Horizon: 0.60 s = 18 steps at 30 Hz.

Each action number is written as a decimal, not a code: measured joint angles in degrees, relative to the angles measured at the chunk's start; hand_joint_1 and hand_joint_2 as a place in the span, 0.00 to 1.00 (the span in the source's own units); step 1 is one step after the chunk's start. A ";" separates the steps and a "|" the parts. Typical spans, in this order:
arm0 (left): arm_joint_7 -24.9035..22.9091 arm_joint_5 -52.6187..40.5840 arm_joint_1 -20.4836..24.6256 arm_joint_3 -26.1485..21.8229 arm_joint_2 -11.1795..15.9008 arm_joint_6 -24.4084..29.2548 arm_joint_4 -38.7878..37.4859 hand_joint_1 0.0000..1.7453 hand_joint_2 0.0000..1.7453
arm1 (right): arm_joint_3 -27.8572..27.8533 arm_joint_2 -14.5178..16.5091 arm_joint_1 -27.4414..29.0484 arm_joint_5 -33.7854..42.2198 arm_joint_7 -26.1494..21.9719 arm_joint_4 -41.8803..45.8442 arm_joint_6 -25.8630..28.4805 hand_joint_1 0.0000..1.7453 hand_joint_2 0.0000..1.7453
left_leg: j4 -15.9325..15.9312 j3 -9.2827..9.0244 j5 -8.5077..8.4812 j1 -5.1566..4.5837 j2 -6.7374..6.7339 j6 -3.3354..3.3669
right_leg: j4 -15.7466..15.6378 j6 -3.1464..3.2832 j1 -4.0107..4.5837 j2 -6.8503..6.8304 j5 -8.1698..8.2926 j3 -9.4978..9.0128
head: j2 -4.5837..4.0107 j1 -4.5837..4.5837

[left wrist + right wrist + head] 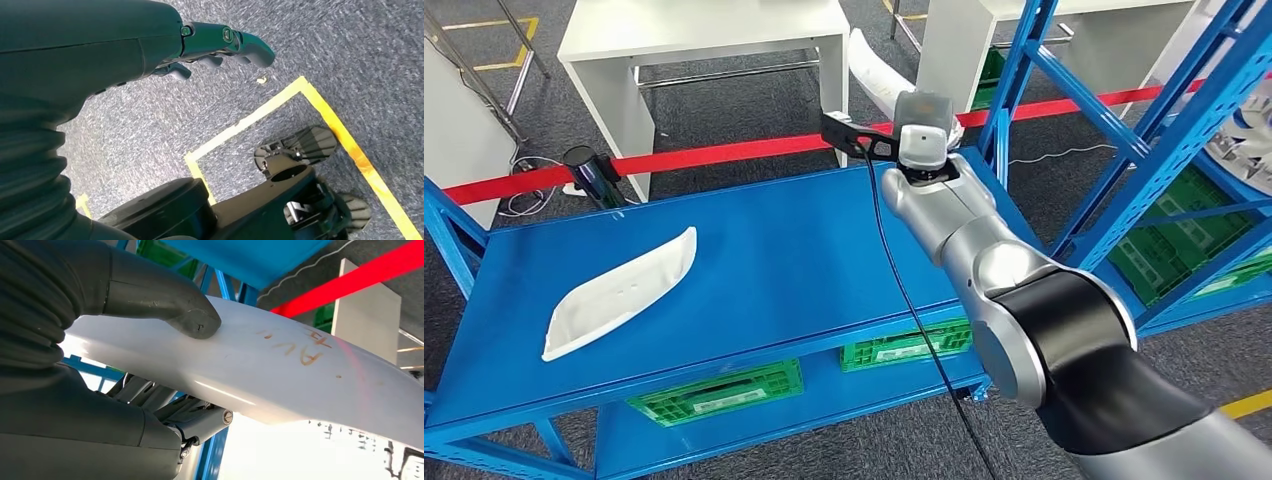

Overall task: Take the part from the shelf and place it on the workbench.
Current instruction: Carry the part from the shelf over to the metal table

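The long, curved, glossy white plastic part (280,370) is being gripped by the right hand (115,340): in the right wrist view the thick grey thumb (170,305) is pressing on its upper face while the darker fingers (175,415) are curling beneath it, so the fingers are clamped on the part. Faint orange handwriting is showing on its surface, only partly legible, and its far end is running out of the picture. In the head view the silver right arm (984,250) is reaching out past the far edge of the blue metal shelf (804,250), and the wrist is hiding the hand; only a stretch of the part (871,68) is sticking out beyond it, over the grey carpeted floor.

A second white curved part (619,290) is lying flat on the shelf's top deck, well apart from the arm. Green plastic crates (724,390) are sitting on the deck below. A red barrier belt (714,155) is stretching above the floor, with white tables (704,40) beyond it.

The left hand (210,45) is hanging above the carpet and a yellow floor marking (345,140), its fingers apart and holding nothing.
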<state>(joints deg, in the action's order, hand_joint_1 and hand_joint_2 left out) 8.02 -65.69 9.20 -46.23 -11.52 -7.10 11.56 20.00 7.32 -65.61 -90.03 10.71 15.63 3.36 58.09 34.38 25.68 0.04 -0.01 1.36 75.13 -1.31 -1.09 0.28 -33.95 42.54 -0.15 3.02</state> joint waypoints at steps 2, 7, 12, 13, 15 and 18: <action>0.00 0.05 -0.11 0.00 -0.01 0.00 0.00 0.00 1.00 | 1.95 0.19 0.21 0.00 -0.40 0.00 0.03 1.00 1.00 | 0.59 0.65 -0.10 0.11 0.04 -0.23 | -2.14 0.01 -0.14 -0.04 1.63 -1.96 | 0.00 0.01; 0.09 0.41 -0.21 0.00 0.04 0.00 0.03 0.00 1.00 | 7.20 1.17 0.21 0.01 -0.82 0.00 0.25 1.00 1.00 | 1.69 1.94 -0.55 0.13 0.24 -1.94 | -14.33 0.99 0.16 0.25 5.14 -8.79 | 0.00 -0.05; 0.60 0.55 -0.63 0.00 0.09 0.00 0.02 0.00 1.00 | 10.43 2.19 0.37 0.02 -0.97 0.00 0.37 1.00 1.00 | 5.58 3.98 3.13 0.39 0.29 -3.96 | -15.07 3.12 -0.10 -0.02 6.97 -7.31 | 0.00 -0.26; 0.70 0.55 -0.68 0.01 0.09 0.00 0.02 0.00 1.00 | 10.81 2.32 0.42 0.04 -0.97 -0.01 0.41 1.00 1.00 | 8.98 5.10 5.69 0.44 0.26 -4.22 | -15.11 3.31 -0.08 -0.05 7.39 -6.84 | 0.00 -0.34; 0.83 0.52 -0.73 0.04 0.09 0.00 0.02 0.00 1.00 | 11.35 2.42 0.61 0.10 -0.96 -0.03 0.47 1.00 1.00 | 15.72 6.69 9.15 0.50 0.26 -4.52 | -15.08 3.41 0.01 -0.11 8.22 -5.75 | 0.00 -0.42; 0.87 0.40 -0.79 0.14 0.10 0.00 0.03 0.00 1.00 | 11.72 2.43 0.93 0.18 -0.82 -0.09 0.54 1.00 1.00 | 13.43 3.01 6.91 0.49 0.26 -4.27 | -15.04 3.21 0.09 -0.15 9.53 -4.18 | 0.00 -0.42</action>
<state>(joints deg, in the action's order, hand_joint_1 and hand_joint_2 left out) 8.89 -65.29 8.41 -46.08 -11.41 -7.10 11.59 31.72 9.75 -64.68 -89.85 9.89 15.54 3.90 71.52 37.38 32.59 0.53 0.25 -2.91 60.09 1.90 -1.00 0.14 -24.42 38.36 -0.15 2.60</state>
